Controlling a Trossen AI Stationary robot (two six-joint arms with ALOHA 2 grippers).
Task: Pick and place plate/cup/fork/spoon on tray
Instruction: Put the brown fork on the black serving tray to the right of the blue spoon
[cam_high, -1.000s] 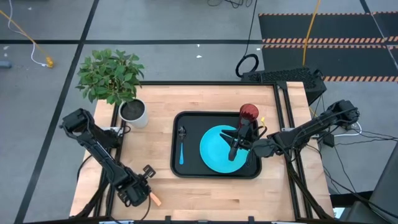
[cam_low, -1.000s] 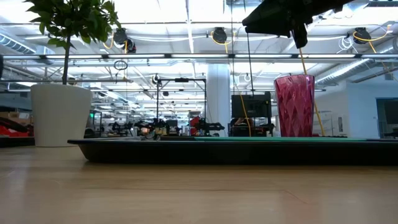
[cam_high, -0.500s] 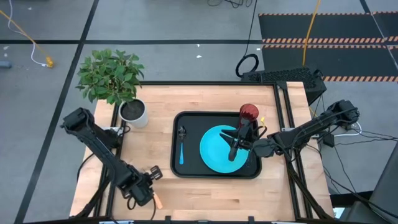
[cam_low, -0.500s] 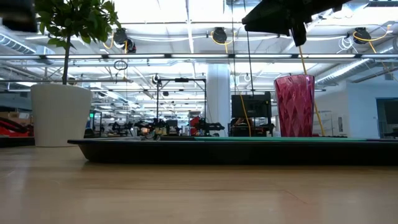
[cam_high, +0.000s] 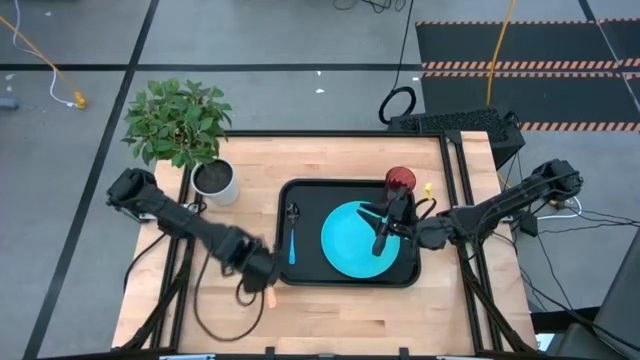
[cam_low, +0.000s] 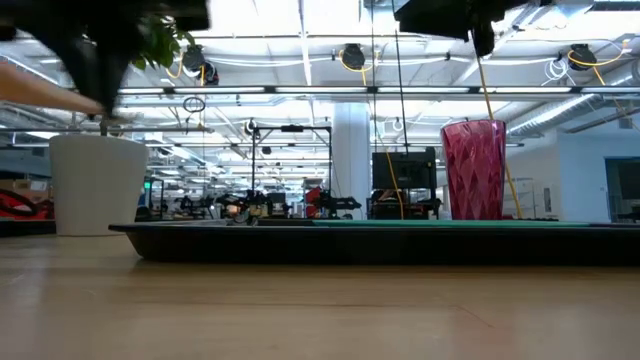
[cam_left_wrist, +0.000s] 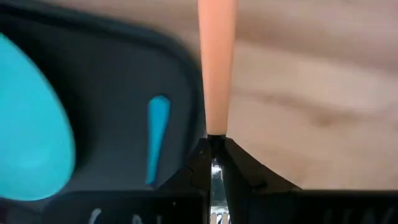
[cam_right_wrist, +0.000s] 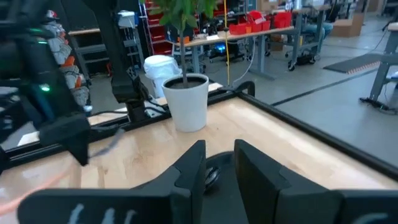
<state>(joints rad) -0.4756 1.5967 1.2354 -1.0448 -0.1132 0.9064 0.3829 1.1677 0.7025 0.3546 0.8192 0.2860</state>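
Observation:
The black tray (cam_high: 300, 195) holds the turquoise plate (cam_high: 345, 240), the dark red cup (cam_high: 400, 180) at its far right corner, and the blue-handled spoon (cam_high: 291, 240) along its left side. The cup stands upright in the low view (cam_low: 474, 170). My left gripper (cam_high: 264, 286) is just off the tray's near left corner, shut on the fork (cam_high: 270, 298); the fork's orange handle shows. My right gripper (cam_high: 379, 246) hovers open over the plate's right part, beside the cup, touching nothing. My left gripper pinches the fork between its two fingers at the inner end of the orange handle (cam_left_wrist: 216, 127), where a bit of metal shows between the fingers. The handle sticks out to one side, crosswise to the fingers. The tines show between the fingers at the bottom edge of the left wrist view. The fork is off the table.
A green plant in a white pot (cam_high: 215, 180) stands on the table left of the tray, also in the right wrist view (cam_right_wrist: 186, 99). Bare wood lies near and left of the tray (cam_high: 330, 315). Black frame rails run along the table's right side (cam_high: 460, 180).
My left gripper has gone from the table's near left part toward the tray, rightward and away from the near edge, carrying the fork along; it now shows blurred high in the low view. My right gripper stays over the plate.

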